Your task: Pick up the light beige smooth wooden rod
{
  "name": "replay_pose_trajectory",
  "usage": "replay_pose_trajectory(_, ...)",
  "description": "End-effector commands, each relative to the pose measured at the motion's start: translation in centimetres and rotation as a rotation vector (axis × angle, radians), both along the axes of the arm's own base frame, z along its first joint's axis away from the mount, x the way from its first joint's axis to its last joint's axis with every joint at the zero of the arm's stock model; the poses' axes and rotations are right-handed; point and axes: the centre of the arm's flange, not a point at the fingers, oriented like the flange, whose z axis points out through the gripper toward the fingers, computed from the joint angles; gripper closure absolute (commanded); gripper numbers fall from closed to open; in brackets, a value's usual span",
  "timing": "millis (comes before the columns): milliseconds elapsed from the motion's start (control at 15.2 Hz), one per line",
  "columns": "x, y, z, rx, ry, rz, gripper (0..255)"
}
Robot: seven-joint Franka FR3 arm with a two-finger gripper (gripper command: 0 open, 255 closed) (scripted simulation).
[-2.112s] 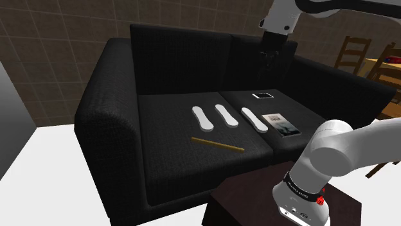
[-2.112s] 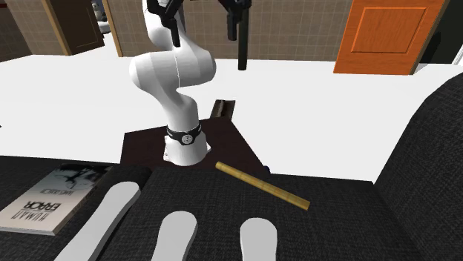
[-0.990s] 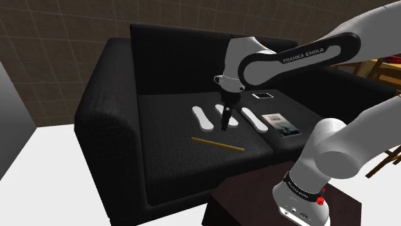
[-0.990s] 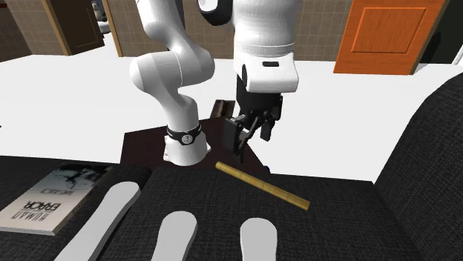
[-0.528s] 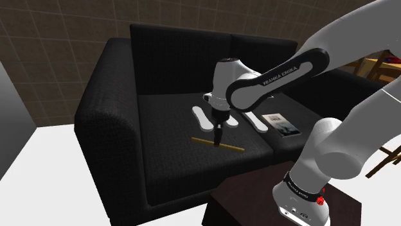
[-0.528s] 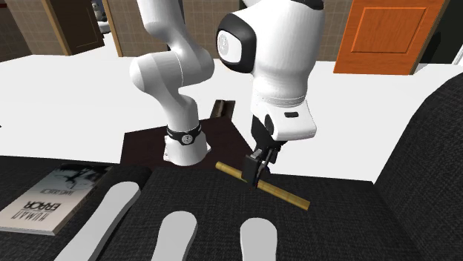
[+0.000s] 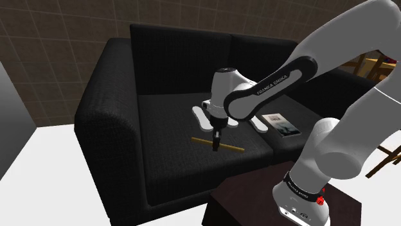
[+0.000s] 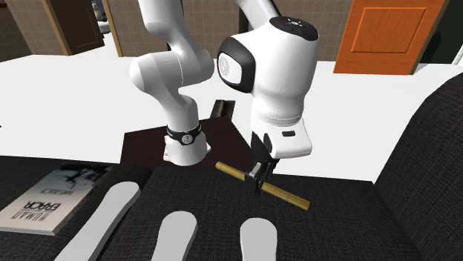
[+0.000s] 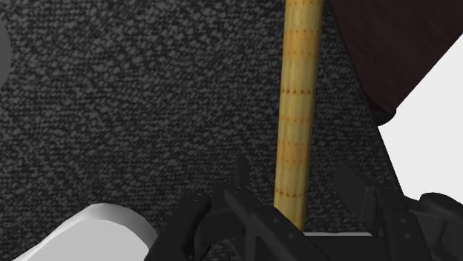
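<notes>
On the front seat cushion of the black sofa point(image 7: 109, 106), near its forward edge, lies the light yellowish rod point(image 7: 232, 147). It is flat on the fabric and slanted, and it lies apart from the white oblong pieces point(image 8: 178, 231) further back. The jaws sit low over the rod's middle, spread, with one finger on each side. In the wrist view the rod point(image 9: 295, 111) runs straight out between them, and neither finger seems to touch it.

The step in hand looks to be the closing. To do it well, the wrist should stay square so the fingers meet the rod's long sides. The tips should sink to the cushion before squeezing, and the grip should land near the rod's middle for balance. The lift should then go straight up. A thin round rod on soft fabric may roll, so an even, unhurried squeeze seems wise.
</notes>
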Motion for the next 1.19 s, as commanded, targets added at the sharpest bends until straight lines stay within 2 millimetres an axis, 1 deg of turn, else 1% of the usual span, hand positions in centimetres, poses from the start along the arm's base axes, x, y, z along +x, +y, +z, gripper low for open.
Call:
replay_pose_trajectory(0,0.0,0.0,-0.1,0.000,0.000,0.000,255)
replay_pose_trajectory(528,0.0,0.0,0.0,0.000,0.000,0.000,255)
replay_pose_trajectory(1122,0.0,0.0,4.7,0.000,0.000,0.000,255)
